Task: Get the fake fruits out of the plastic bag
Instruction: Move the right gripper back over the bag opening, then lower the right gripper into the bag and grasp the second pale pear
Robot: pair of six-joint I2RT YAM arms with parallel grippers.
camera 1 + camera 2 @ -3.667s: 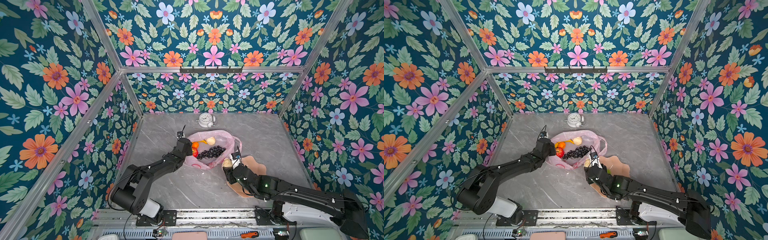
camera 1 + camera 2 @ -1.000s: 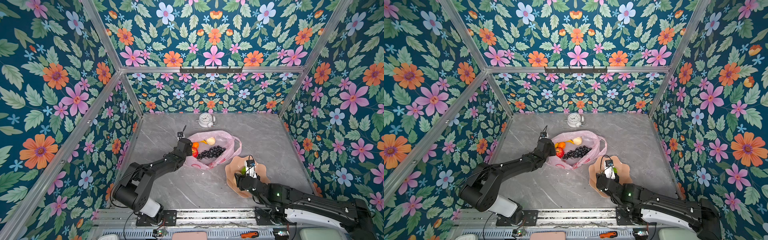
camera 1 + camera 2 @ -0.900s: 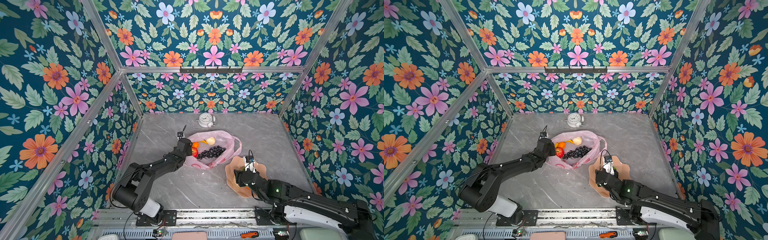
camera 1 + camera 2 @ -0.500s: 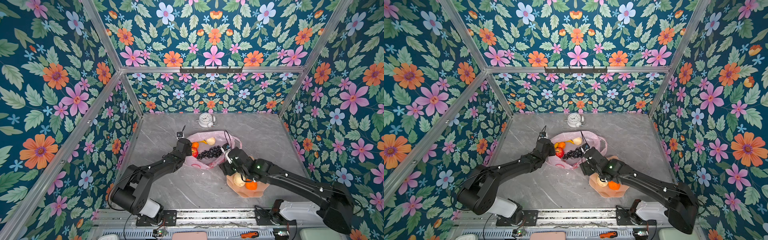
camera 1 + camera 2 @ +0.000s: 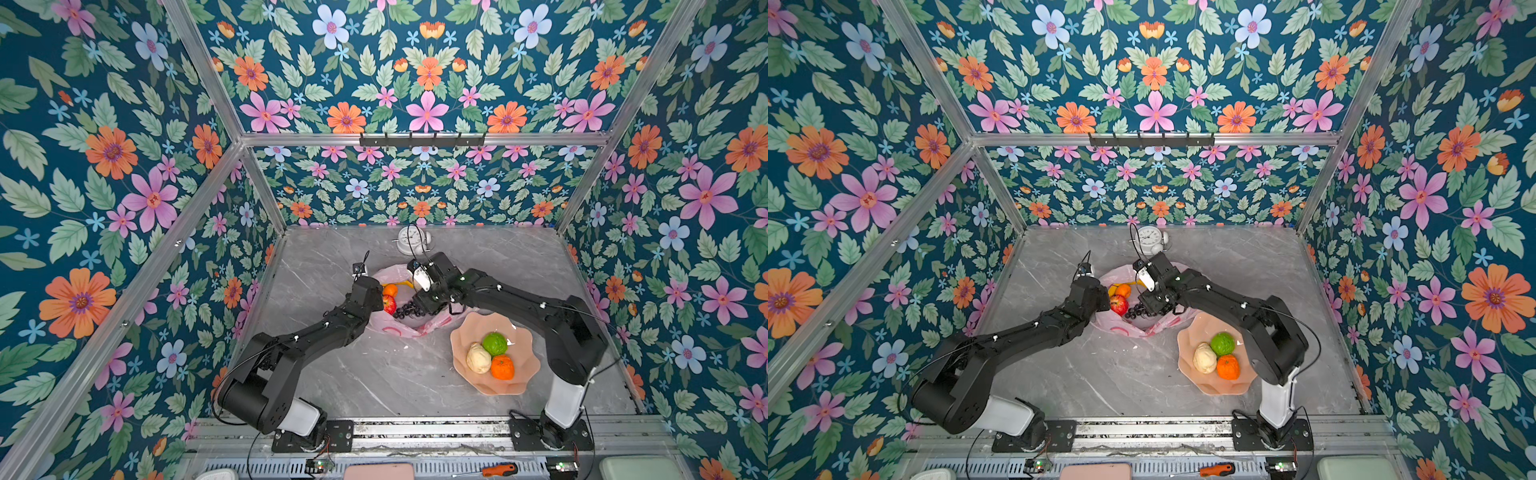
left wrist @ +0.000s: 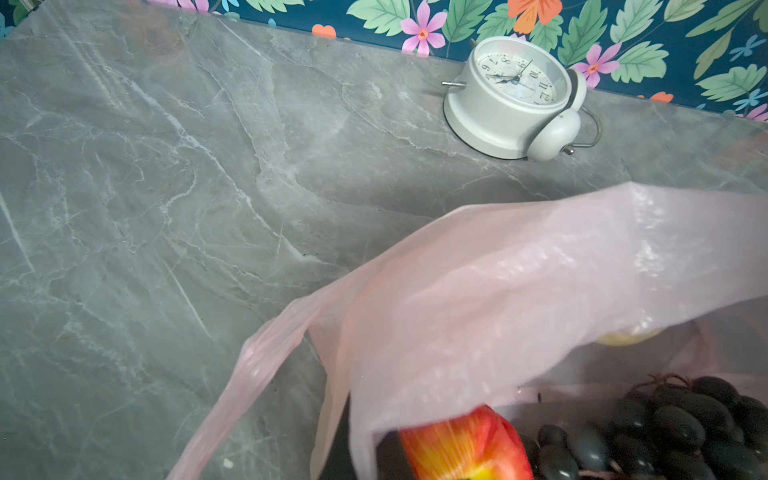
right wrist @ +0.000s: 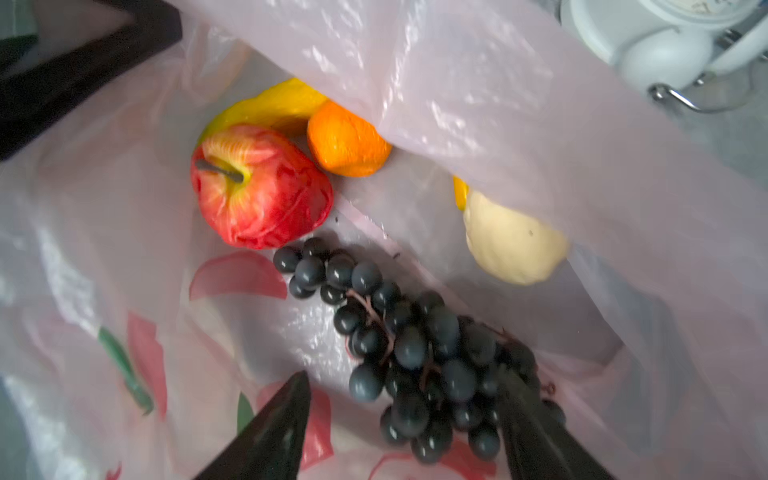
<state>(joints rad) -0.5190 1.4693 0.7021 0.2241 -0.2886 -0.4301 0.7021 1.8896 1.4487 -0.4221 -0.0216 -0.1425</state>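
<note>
Since the peach dish (image 5: 519,384) sits nearest me on the desk (image 5: 374,382), to the right, I read it as the drop point: a green fruit (image 5: 494,343), a cream fruit (image 5: 478,358) and an orange (image 5: 502,367) lie in it, touching. Beyond it lies the plastic bag (image 5: 397,330), mouth open upward. The left fingers are hidden in the left wrist view. They are pressed together, and I judge they pinch the bag's rim to hold the mouth open, since in the left wrist view the film rises taut toward the camera. Through that mouth reach the right fingers (image 7: 274,428), spread and straddling the grape bunch (image 7: 419,345), nothing gripped yet. The apple (image 7: 262,187), second orange (image 7: 347,141), banana (image 7: 274,104) and second cream fruit (image 7: 513,241) lie deeper in. Farthest, an alarm clock (image 5: 411,240) stands just behind the bag, out of play.
</note>
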